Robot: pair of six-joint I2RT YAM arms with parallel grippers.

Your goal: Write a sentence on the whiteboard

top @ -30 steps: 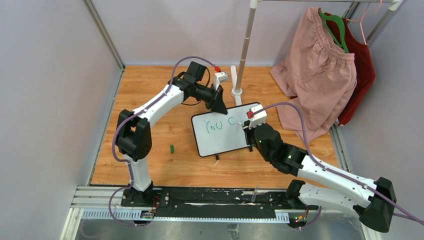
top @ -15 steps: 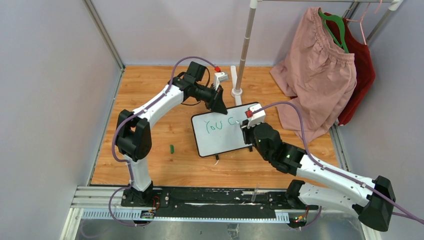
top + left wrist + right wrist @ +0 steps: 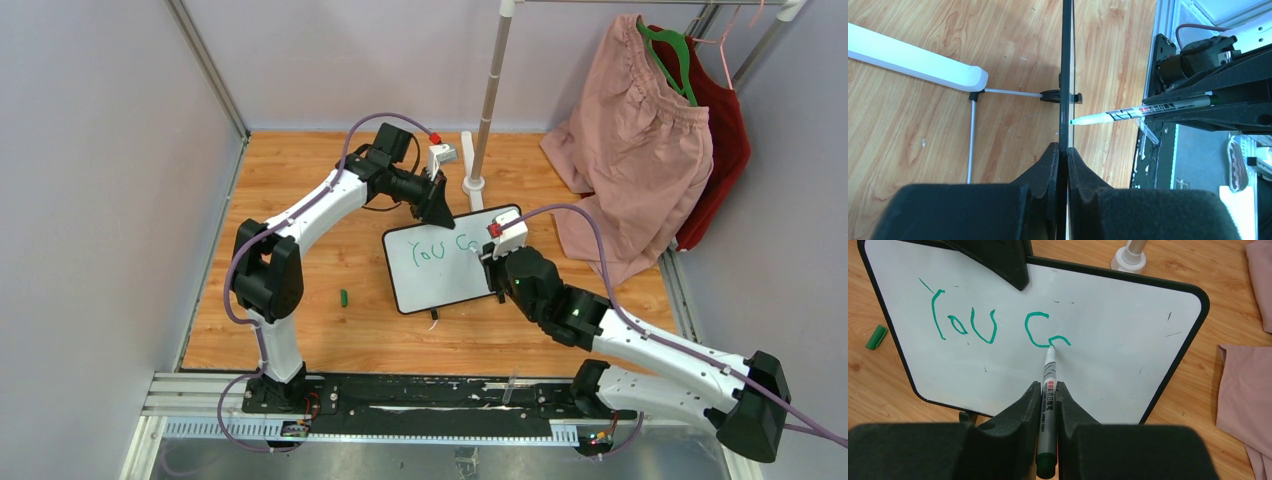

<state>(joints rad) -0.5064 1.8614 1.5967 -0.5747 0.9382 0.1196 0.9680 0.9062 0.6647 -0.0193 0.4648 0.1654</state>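
The whiteboard [image 3: 440,282] stands mid-table; the left gripper [image 3: 437,213] pinches its top edge; the right gripper [image 3: 1047,386] clamps a marker [image 3: 1050,361], tip touching the green sentence [image 3: 988,327], "You C"; cap [image 3: 344,297] lies at the left; pole foot [image 3: 473,185] and clothes [image 3: 630,150] stand behind.

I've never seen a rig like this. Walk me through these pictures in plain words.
Two white robot arms are bolted at a wooden table's near edge. One picture looks down from above; the other two come from wrist cameras. The left tool pinches the top edge of a small whiteboard, steadying it. The right tool grips a marker whose tip touches the board, beside green writing: "You C". A small green piece lies on the table; clothes hang back right.
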